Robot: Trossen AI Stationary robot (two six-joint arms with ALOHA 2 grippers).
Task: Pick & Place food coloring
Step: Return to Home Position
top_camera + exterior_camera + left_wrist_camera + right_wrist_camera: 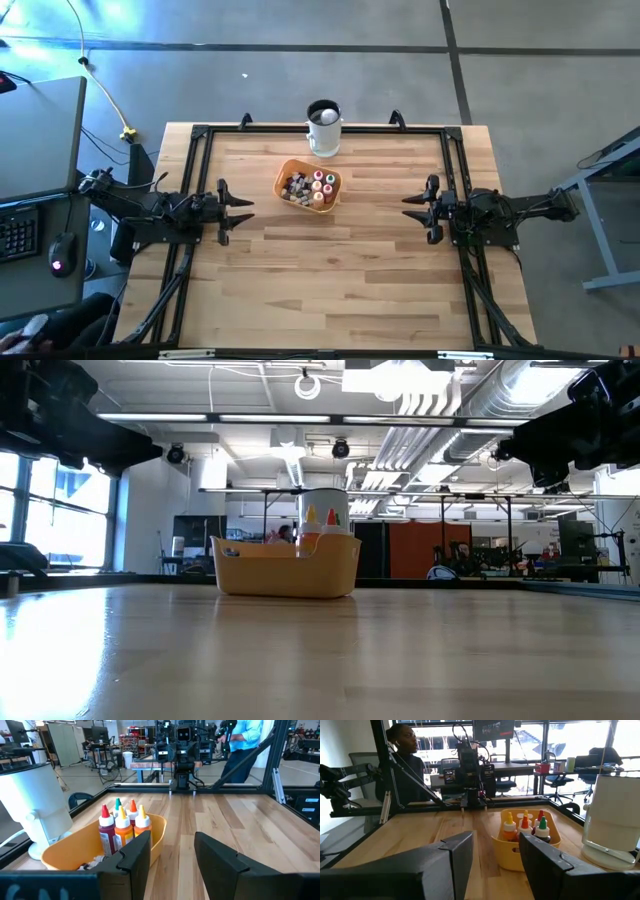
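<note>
While both arms flank the work area, neither is holding anything. The left tool (243, 211) is raised off the bench (330, 290), well apart from the orange bin (283, 180) on that bin's left-arm side. Its fingers (134, 857) stand partly open, with bare wood showing between them. The right tool (412, 209) is on the opposite side of the bin, also well apart from it and raised. Its fingers (542, 865) are likewise partly open and empty.

All the food coloring (321, 186) in view is inside the bin. Several bottles stand upright, clustered in the half of the bin nearer the right tool, and red, green, yellow and orange caps are visible. Darker items lie heaped in the other half, and their details cannot be made out.

A white mug (323, 135) stands just beside the bin, on its side facing the far bench edge. Whether mug and bin touch cannot be determined.
</note>
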